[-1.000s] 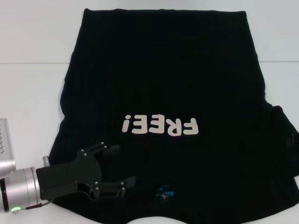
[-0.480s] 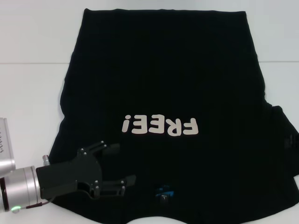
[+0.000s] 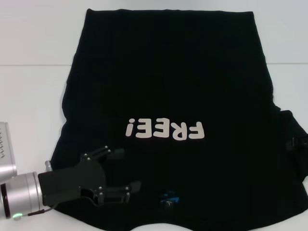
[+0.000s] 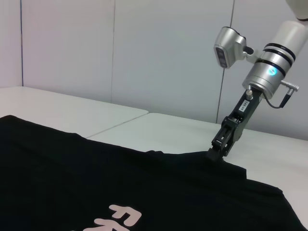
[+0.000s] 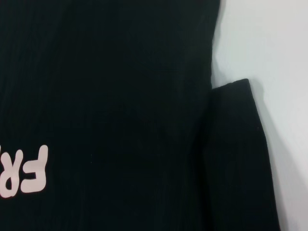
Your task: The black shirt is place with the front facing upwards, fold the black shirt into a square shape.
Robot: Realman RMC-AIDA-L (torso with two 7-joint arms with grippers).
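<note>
While the shirt (image 3: 168, 96) lies flat, print up, on the table (image 3: 33, 91), the left gripper (image 3: 122, 169) hovers spread over its near-left shoulder and the right gripper (image 4: 215, 153) touches the right sleeve, fingers unclear, so a shallow pinch could slip and skew the fold.

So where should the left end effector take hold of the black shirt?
At the near left shoulder edge of the black shirt, coming in from the robot's left. The shirt lies flat, so only its borders offer a pinch, and the left end effector hovers open there.
</note>
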